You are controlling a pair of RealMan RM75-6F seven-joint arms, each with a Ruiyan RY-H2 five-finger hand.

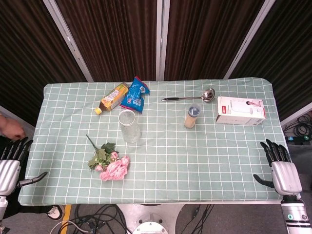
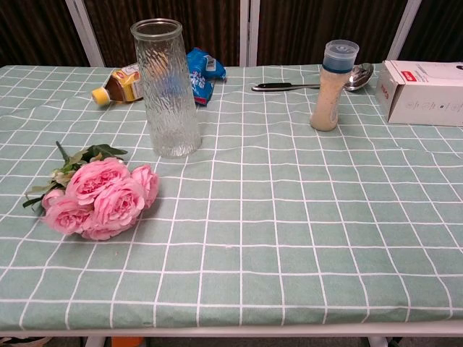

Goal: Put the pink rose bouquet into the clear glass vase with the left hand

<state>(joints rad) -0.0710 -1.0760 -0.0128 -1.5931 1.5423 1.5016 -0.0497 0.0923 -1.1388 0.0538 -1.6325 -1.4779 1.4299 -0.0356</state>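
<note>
As seen from the head view, the left hand [image 1: 10, 165] sat off the table's left edge with fingers spread and nothing in them. The right hand [image 1: 281, 170] sat the same way, over the right edge near the front corner. The pink rose bouquet [image 1: 110, 165] lay flat on the checked tablecloth [image 1: 204, 161] near the front left, stems pointing toward the far side. The clear glass vase [image 1: 129, 126] stood upright just behind it, apart from it. Bare cloth ran from the bouquet to the left edge and across the whole front right. Along the far side lay a bottle [image 1: 111, 98], a blue packet [image 1: 136, 94], a ladle [image 1: 190, 97], a shaker [image 1: 192, 116] and a white box [image 1: 241, 110].

From the chest view, neither hand was visible. The bouquet [image 2: 98, 199] showed its blooms facing the front edge, and the vase [image 2: 166, 88] showed ribbed walls and an open, empty mouth. The shaker [image 2: 331, 85] stood well to the right of the vase, with open cloth between them.
</note>
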